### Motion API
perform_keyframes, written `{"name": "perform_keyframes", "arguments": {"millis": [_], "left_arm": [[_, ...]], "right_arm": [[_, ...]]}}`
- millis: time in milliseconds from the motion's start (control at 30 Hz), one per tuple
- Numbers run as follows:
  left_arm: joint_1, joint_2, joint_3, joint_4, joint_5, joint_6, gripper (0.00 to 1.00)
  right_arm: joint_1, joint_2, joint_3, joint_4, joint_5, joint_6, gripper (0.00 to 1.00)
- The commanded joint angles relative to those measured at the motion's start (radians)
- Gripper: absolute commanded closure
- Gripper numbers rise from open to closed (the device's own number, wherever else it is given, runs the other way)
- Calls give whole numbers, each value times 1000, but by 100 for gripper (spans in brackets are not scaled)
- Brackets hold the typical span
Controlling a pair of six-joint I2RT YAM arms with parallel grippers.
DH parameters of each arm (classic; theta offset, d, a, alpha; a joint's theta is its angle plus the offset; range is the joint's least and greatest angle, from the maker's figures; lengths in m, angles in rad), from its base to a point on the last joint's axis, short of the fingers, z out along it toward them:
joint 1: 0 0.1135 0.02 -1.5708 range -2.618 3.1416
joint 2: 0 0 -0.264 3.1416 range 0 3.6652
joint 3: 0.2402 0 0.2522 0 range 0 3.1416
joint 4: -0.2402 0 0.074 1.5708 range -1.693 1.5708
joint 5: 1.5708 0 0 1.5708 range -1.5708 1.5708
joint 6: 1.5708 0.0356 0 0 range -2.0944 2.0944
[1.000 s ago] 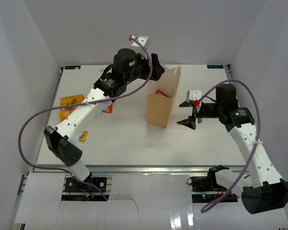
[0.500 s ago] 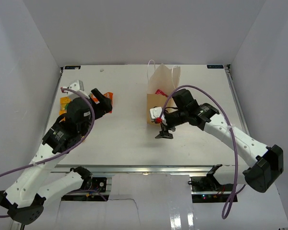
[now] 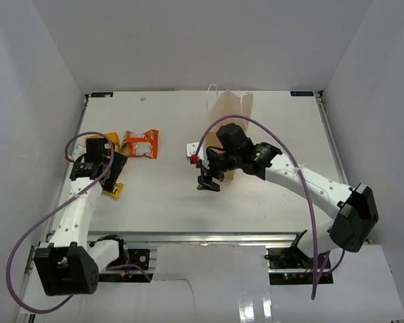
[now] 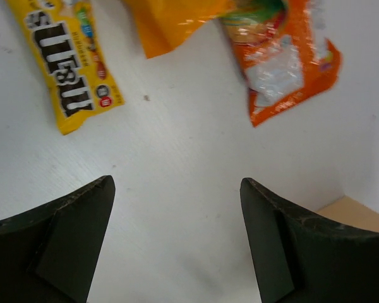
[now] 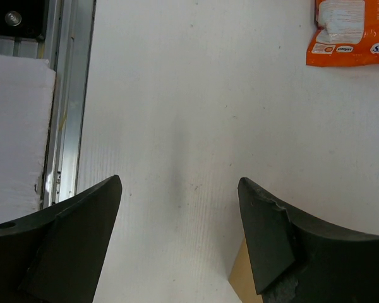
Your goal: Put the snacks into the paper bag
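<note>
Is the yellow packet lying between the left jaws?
No, the yellow packet lies on the table beyond the open left jaws, and nothing is between them.

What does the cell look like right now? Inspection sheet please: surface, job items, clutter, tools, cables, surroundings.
Surface: white table, bare between the arms.
Job's things: paper bag upright at far centre, its lower part hidden by the right arm, a bit of a red packet visible inside. Yellow packet, orange packet and yellow-orange packet lie flat on the table's left side, outside the bag.
Clutter: nothing seen.
Grippers: left tool open, empty, over bare table just short of the packets. Right tool open, empty, over bare table beside the bag.
Cables: purple cables loop free along each arm, clear of the packets.
Surroundings: white walls on three sides; metal rail along the near edge.
</note>
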Motion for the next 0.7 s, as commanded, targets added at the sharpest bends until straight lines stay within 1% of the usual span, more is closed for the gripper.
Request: {"name": "perform_keyframes", "arguments": {"millis": [0, 100, 200, 400, 500, 633, 667], "left_arm": [[117, 74, -46, -92, 61, -121, 10], [203, 183, -75, -83, 99, -113, 14], [240, 274, -70, -29, 127, -63, 16], [268, 403, -47, 22, 95, 16, 16], [284, 469, -49, 55, 96, 66, 24], [293, 535, -40, 77, 104, 89, 28], [294, 544, -38, 81, 104, 96, 31]], "right_arm": [[5, -29, 26, 50, 25, 41, 20], [5, -44, 6, 50, 71, 43, 20], [4, -61, -12, 50, 90, 43, 20], [-2, -84, -37, 41, 105, 35, 19], [-8, -87, -25, 28, 114, 26, 19], [-18, -86, 14, -2, 122, 1, 19], [-18, -87, 20, -11, 124, -5, 19]]}}
